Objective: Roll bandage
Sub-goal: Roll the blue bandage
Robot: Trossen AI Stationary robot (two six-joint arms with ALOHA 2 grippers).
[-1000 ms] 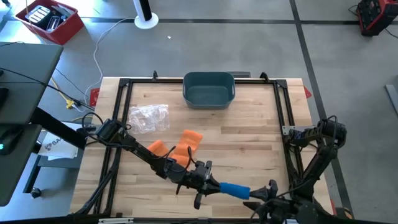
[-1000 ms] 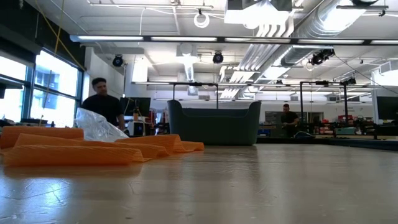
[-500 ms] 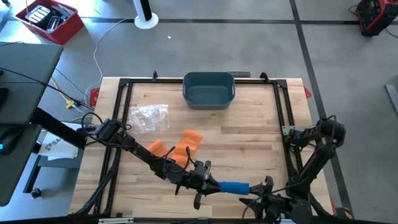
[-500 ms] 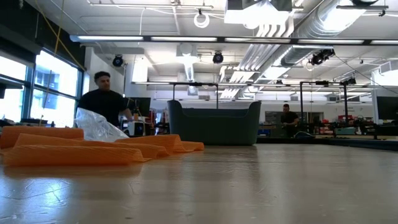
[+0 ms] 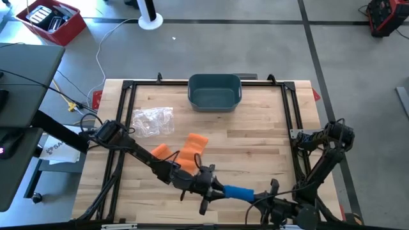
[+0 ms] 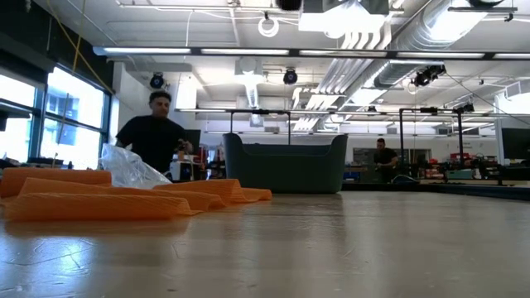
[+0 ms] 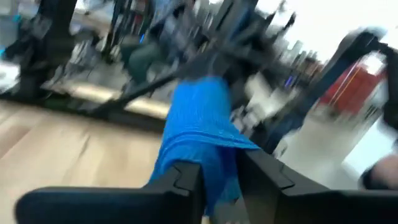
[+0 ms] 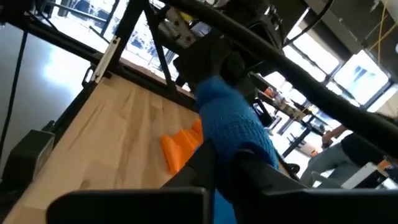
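The blue bandage roll (image 5: 238, 191) spans the gap between both grippers at the table's (image 5: 255, 144) near edge. The left gripper (image 5: 214, 187) has its fingers (image 7: 186, 177) around one end of the roll; motion blur in the left wrist view hides whether they press it. The right gripper (image 5: 261, 199) is clamped onto the opposite end, its fingers (image 8: 202, 158) tight against the fabric. The roll's far end shows in front of the other gripper in each wrist view. Orange bandages (image 5: 182, 153) lie just beyond the left gripper, with a clear plastic bag (image 5: 153, 121) and teal bin (image 5: 214, 91) farther off. A person (image 6: 157, 136) stands behind the table.
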